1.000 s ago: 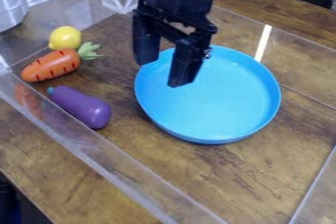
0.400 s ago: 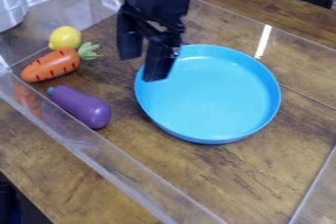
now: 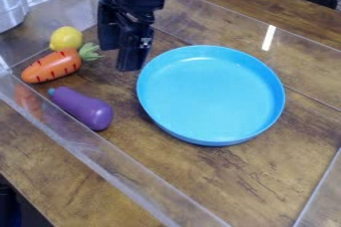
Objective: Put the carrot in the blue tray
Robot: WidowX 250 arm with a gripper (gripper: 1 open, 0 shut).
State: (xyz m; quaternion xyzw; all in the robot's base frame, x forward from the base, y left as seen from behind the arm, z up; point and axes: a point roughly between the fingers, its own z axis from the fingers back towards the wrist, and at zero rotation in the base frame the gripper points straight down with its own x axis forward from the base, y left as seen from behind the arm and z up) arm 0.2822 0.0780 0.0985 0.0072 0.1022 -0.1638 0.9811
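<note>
The carrot (image 3: 54, 66), orange with a green leafy top, lies on the wooden table at the left, its leaves pointing right. My black gripper (image 3: 119, 44) hangs open and empty just right of the carrot's leaves, pointing down, between the carrot and the blue tray (image 3: 210, 94). One finger (image 3: 132, 48) reaches down close to the tray's left rim. The tray is a wide round blue plate with nothing in it, lying at centre right.
A yellow lemon (image 3: 66, 38) sits just behind the carrot. A purple eggplant (image 3: 82, 108) lies in front of it, left of the tray. A clear plastic wall (image 3: 80, 156) runs along the table's front left edge.
My gripper has swung left, from over the tray's left part to beside the carrot's leaves, and has rolled a little. It stays open. Carrot, lemon, eggplant and tray have not moved.
</note>
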